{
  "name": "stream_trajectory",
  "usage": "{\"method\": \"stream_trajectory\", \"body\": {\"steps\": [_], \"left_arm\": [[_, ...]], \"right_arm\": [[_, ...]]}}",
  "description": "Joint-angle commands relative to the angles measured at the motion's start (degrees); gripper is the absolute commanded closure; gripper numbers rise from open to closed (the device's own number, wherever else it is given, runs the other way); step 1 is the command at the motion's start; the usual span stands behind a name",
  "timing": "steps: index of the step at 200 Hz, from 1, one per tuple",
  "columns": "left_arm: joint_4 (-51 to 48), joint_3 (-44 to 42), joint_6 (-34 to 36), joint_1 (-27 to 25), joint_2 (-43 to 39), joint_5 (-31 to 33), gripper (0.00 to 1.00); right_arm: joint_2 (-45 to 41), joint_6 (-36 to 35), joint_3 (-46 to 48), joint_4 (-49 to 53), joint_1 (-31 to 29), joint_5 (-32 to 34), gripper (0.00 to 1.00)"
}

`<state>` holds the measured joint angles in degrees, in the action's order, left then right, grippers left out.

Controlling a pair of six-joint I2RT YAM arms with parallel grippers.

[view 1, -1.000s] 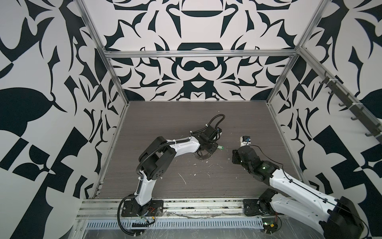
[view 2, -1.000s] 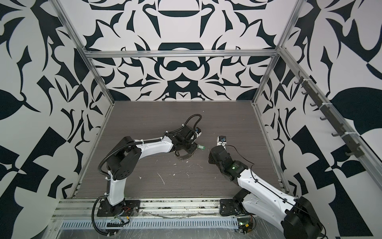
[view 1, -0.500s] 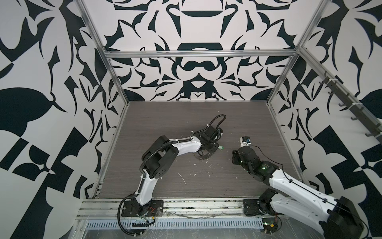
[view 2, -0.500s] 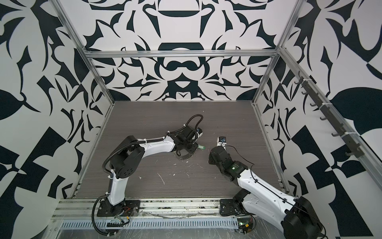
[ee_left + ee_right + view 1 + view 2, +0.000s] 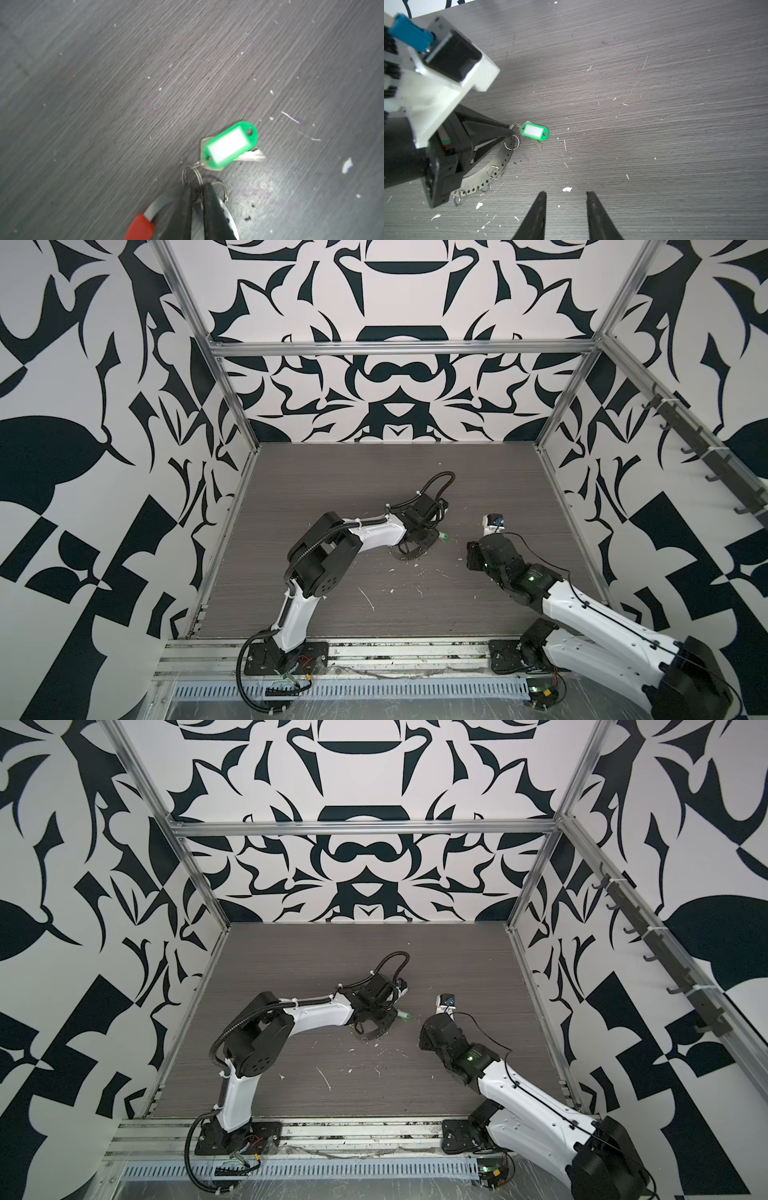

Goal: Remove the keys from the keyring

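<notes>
Left gripper (image 5: pixel 196 188): jaws drawn almost together, only a narrow slit between them. They sit on the rim of the keyring (image 5: pixel 500 162), just past its red section (image 5: pixel 141 227), where a small split ring (image 5: pixel 191 174) hangs from it. Rim and ring metal fill the slit. How firm the pinch is cannot be told.

Right gripper (image 5: pixel 566 192): jaws part open with nothing between them, low over the grey wood-grain table (image 5: pixel 654 83).

Green-tagged key (image 5: pixel 534 131): flat on the table, linked through the split ring, touching nothing else. Both top views show it between the two arms (image 5: pixel 444 536). It lies straight out beyond the left jaw tips, on the outer side of the hoop. The tag's long axis runs away from those tips, and the key blade (image 5: pixel 538 144) pokes out from under the tag at an angle.

From the right jaws, the key is ahead and off toward the left arm, near but clearly apart.

Yellow-tagged key: not visible in any view.

Judgement: the left arm is occupied pinning the hoop, so the free right gripper is the one to take the key, closing across the tag's short side.
</notes>
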<state>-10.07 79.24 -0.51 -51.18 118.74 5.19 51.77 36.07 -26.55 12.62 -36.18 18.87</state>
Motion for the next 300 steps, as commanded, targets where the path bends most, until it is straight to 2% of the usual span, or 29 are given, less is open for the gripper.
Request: {"method": "stream_trajectory", "body": {"steps": [1,39,70,117,149,164,193,226,258,300], "left_arm": [[0.0,1.3,0.5,-0.2,0.8,0.2,0.88],[0.8,0.0,0.2,-0.2,-1.5,0.9,0.94],[2.3,-3.8,-0.9,-0.2,-6.4,1.1,1.0],[4.7,-11.4,-3.1,-0.2,-16.8,-1.2,1.0],[7.2,-17.9,-5.2,-0.2,-26.1,-2.9,1.0],[8.3,-20.3,-6.0,-0.2,-30.6,-4.4,1.0],[9.9,-24.2,-6.7,-0.2,-39.2,-8.4,1.0],[12.9,-29.1,-6.0,-0.2,-50.0,-15.9,1.0],[12.5,-31.5,-4.9,-0.2,-57.4,-19.4,1.0],[12.6,-32.8,-5.0,-0.2,-62.0,-22.3,1.0]], "right_arm": [[-0.9,0.9,0.1,-0.6,0.2,-0.1,0.64],[-1.3,1.2,0.0,-0.6,0.2,-0.9,0.65],[-1.1,-0.5,-0.3,-2.4,0.2,-4.0,0.65],[-2.3,-4.9,2.0,-13.1,0.2,-13.2,0.65],[-6.6,-7.6,5.2,-20.7,0.2,-15.1,0.63],[-7.7,-9.4,4.8,-21.5,0.2,-18.8,0.61],[-6.6,-11.4,4.1,-27.9,0.2,-30.5,0.59],[-3.8,-12.1,1.9,-34.1,0.1,-42.2,0.59],[-5.0,-11.7,0.8,-38.5,0.1,-45.6,0.59],[-7.2,-9.1,-0.3,-42.9,-0.1,-48.5,0.59]]}}
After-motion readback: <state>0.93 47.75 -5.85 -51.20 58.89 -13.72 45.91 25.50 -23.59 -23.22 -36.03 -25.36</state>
